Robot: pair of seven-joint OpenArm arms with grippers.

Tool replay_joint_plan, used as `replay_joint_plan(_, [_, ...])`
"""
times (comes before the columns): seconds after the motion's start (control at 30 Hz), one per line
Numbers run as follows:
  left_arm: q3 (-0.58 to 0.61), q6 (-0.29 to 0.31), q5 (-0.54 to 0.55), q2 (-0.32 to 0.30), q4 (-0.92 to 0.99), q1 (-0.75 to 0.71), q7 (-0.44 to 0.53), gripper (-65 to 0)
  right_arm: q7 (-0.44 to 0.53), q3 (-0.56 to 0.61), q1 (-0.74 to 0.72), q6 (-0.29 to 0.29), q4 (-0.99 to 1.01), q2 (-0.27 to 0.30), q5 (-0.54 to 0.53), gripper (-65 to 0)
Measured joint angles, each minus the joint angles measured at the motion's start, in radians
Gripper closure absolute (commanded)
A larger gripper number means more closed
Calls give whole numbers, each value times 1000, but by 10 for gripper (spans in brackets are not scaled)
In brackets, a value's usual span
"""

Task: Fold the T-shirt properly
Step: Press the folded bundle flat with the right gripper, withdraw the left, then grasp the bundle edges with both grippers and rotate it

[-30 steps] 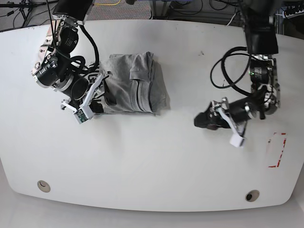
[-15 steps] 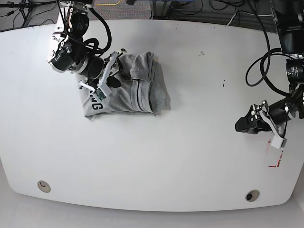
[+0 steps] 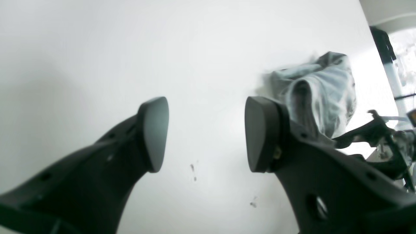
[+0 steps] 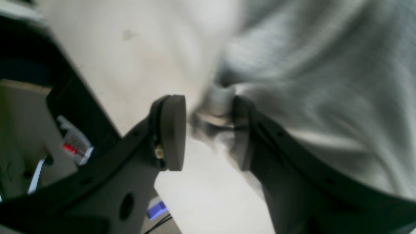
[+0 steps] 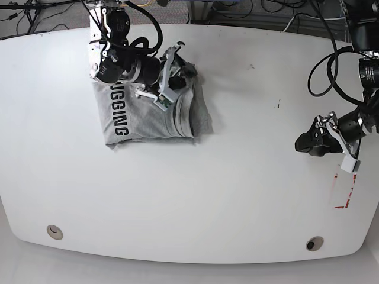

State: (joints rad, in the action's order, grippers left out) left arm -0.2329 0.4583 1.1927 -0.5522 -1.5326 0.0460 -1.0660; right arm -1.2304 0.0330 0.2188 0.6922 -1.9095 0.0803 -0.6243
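Note:
The grey T-shirt [image 5: 148, 112] lies folded at the table's far left, with black lettering [image 5: 118, 110] on its left part. My right gripper [image 5: 173, 70] is at the shirt's far edge. In the right wrist view, a blurred bunch of the T-shirt [image 4: 312, 81] shows between the right gripper's [image 4: 208, 101] jaws, which are part open. My left gripper [image 5: 303, 145] hangs over bare table at the right, well away from the shirt. The left wrist view shows the left gripper [image 3: 206, 133] open and empty, with the T-shirt [image 3: 321, 87] far behind it.
Red tape marks [image 5: 346, 189] lie near the table's right edge, just beyond the left gripper. Two round holes [image 5: 54, 231] [image 5: 314, 243] sit near the front edge. Cables hang off the far edge behind both arms.
My right arm swung from the shirt's left edge up to its far edge, uncovering the black lettering. My left arm drew back to the right side of the table.

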Motion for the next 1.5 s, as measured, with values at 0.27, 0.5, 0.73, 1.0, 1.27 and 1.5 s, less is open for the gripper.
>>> replay_joint_plan(0.27, [102,1,-30,1,-37,-2,-3,-344,6,47,-55,0,-21,-32,-11,-224])
replay_joint_plan(0.5, [299,-3,-201,19,-135,48,2,-344,4,-85,-135,0,-90,27,-8,-224])
replay_joint_plan(0.73, [546,13,-346,113,-218,64,6,-344,4,-186,-224,0,-82,112,-7,-222])
replay_joint_plan(1.0, [644,2,-469,262,-215,63,-3,-250,39,-227,-273,0,21,213,-7,-95])
replay_joint_plan(1.27, [700,2,-544,397,-214,64,0,-225,179,-222,-289,0,144,285,101,-71])
replay_joint_plan(1.5, [772,2,-618,465,-188,60,6,-224,351,-218,-292,1,296,287,206,-70])
